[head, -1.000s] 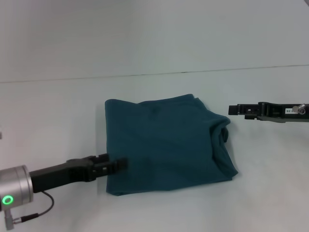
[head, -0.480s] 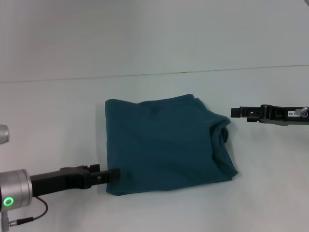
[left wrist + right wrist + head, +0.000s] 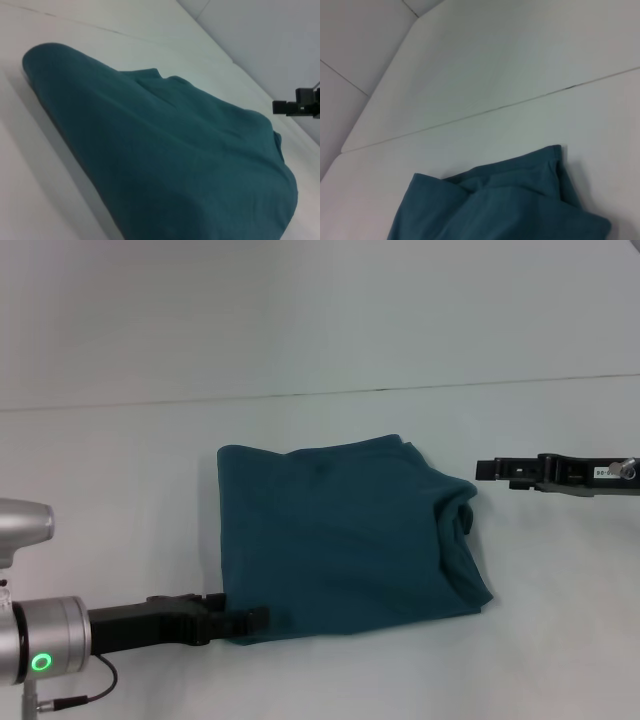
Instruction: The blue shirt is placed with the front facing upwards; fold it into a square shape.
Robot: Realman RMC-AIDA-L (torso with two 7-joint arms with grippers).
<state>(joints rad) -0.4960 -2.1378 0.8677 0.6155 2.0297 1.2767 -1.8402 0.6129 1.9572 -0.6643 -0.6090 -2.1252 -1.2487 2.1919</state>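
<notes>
- With the dark teal-blue cotton shirt (image 3: 345,540) folded near-square mid white table (image 3: 120,490), tidy the bunched right edge.
- Left pincer (image 3: 250,620) at near-left corner, open; right pincer (image 3: 486,470) just beside, likewise.

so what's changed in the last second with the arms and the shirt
The left hand came down at the blue shirt's left side and now sits at its near-left corner, low on the table. It is open and not holding the cloth. The right hand barely moved, hovering just off the shirt's far-right corner. The shirt lies folded, same shape and place.
</notes>
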